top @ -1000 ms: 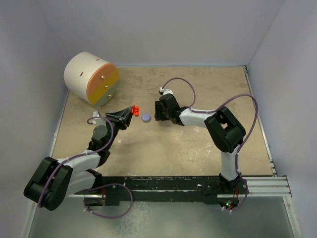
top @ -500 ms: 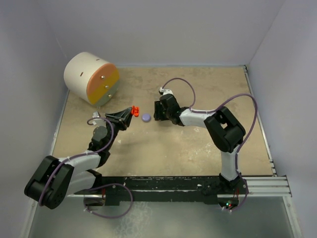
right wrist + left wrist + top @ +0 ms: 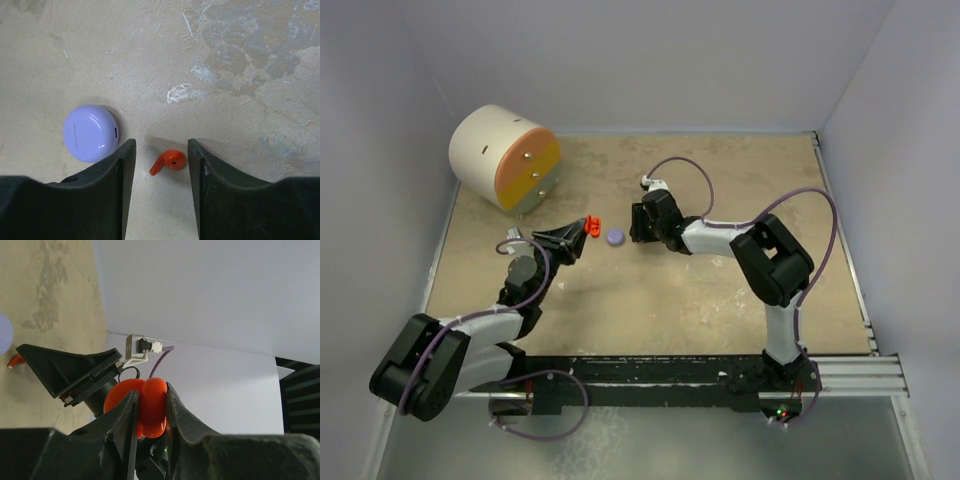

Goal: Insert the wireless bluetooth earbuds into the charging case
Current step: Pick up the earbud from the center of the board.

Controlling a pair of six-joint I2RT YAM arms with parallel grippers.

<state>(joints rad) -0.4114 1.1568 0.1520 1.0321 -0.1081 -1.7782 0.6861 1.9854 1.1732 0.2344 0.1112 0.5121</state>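
The left end effector [image 3: 150,390] had barely shifted, staying clamped on the red case [image 3: 145,407] above the worktop [image 3: 720,290]. The lavender disc [image 3: 90,133] lay unmoved. The right end effector [image 3: 160,145] had crept slightly left, fingers apart, straddling one red earbud [image 3: 169,161] on the worktop. Pickup looked close, with insertion not begun.

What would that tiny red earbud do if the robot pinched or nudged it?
The red earbud looks like smooth, hard plastic, so it probably stays stiff but may slip from the open right end effector. Its rounded head and short stem suggest it would pivot or skid rather than roll far.
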